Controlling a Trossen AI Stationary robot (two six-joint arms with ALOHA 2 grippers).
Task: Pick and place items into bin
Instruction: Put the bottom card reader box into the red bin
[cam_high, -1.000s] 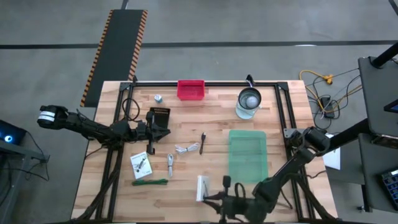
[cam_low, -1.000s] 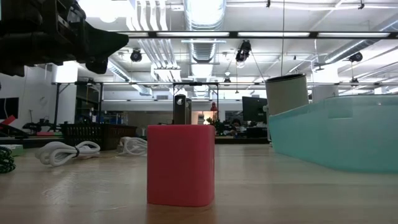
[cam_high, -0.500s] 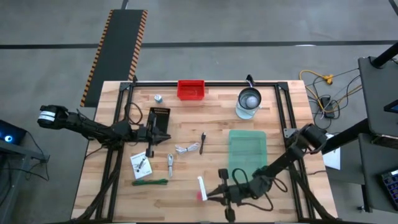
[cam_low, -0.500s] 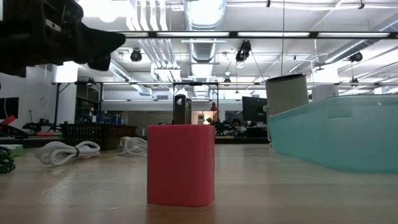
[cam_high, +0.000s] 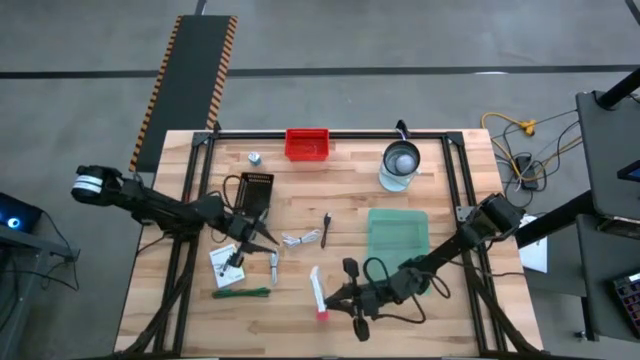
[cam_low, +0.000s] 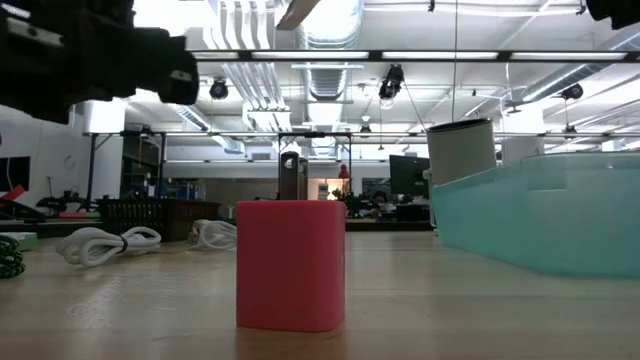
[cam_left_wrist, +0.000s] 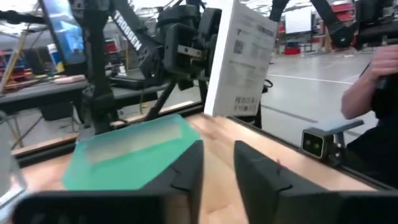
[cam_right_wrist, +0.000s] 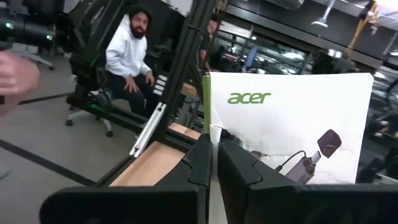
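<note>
Card now lifted off worktop, clamped in right gripper fingers, near green bin. Left gripper is moving level toward the card; fingers part-open. Left gripper to reach card next.

We saw a pale wood worktop, a translucent green bin, and a red box at the far edge. The white card carried green lettering, a green tie lay nearby, and a black-and-orange striped mat marked the grey floor.
</note>
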